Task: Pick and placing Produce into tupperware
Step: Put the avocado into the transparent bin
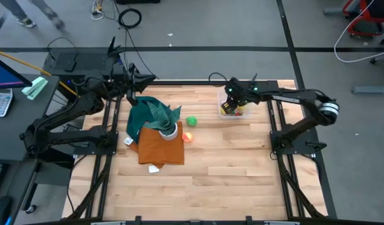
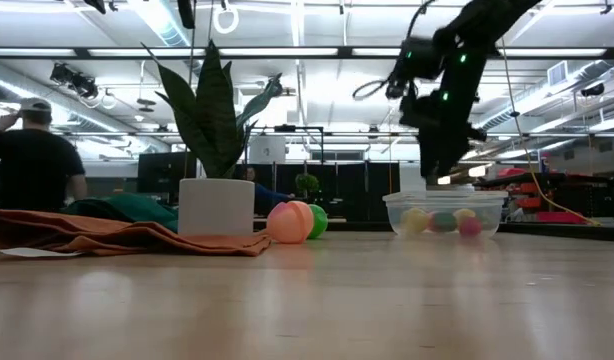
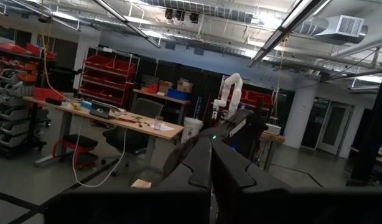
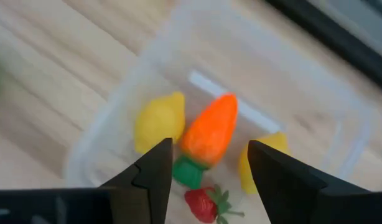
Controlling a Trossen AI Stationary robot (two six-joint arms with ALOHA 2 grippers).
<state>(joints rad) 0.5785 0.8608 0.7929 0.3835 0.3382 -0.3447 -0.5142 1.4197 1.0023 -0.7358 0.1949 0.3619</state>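
Note:
The clear tupperware (image 1: 232,110) stands near the table's far right and shows in the low view as a clear tub (image 2: 445,213). In the right wrist view it holds an orange carrot with a green top (image 4: 209,134), two yellow pieces (image 4: 158,121) and a red strawberry (image 4: 203,204). My right gripper (image 4: 209,148) hangs open just above the tub, its fingers either side of the carrot and apart from it. A green ball (image 1: 191,121) and an orange-pink fruit (image 1: 187,137) rest on the table by the plant. My left gripper (image 3: 211,168) is shut, raised at the far left (image 1: 145,80).
A spiky potted plant (image 1: 162,115) in a white pot (image 2: 216,206) stands on an orange cloth (image 1: 159,147), with a green cloth (image 1: 139,115) behind it. Small white scraps (image 1: 154,167) lie near the cloth. Bare wood lies toward the near edge. A person (image 2: 32,160) stands beyond the table.

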